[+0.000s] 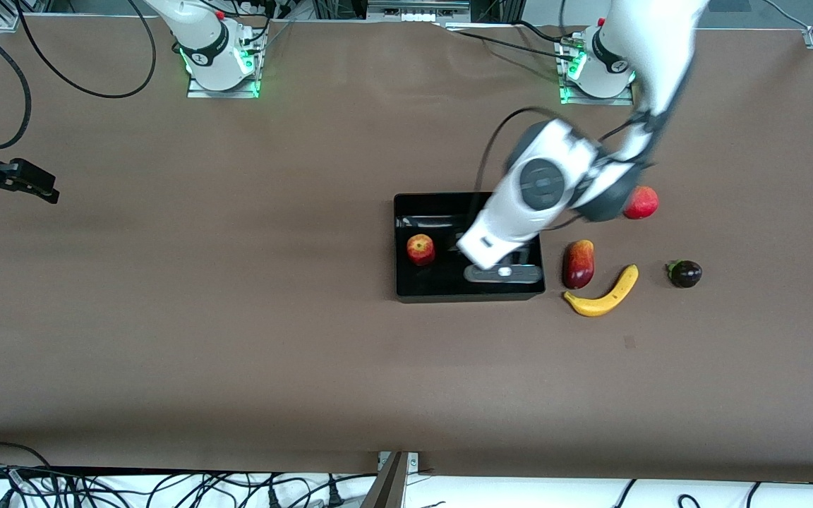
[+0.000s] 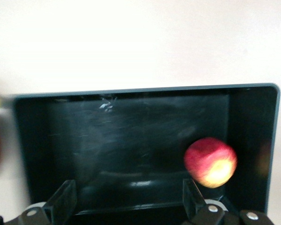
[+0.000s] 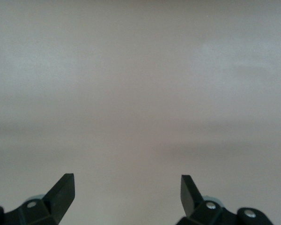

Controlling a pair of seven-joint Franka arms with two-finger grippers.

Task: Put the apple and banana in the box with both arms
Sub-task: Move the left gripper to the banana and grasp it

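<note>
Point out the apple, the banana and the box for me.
apple (image 1: 420, 249): front view, middle of its red skin.
banana (image 1: 605, 294): front view, middle of the curve.
box (image 1: 468, 294): front view, wall nearest the camera.

Even overhead light, blurred wrist views

Glossy black plastic box (image 1: 406, 289), matt brown table (image 1: 237, 339), smooth-skinned apple (image 1: 420, 249) and banana (image 1: 607, 296)

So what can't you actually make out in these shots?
- Front view: the left claw, over the glossy black plastic tray, is mostly covered by its own white arm.
- Front view: the plain red round fruit is partly hidden by that arm.
- Left wrist view: the speckled red apple in the tray is blurred.
</note>
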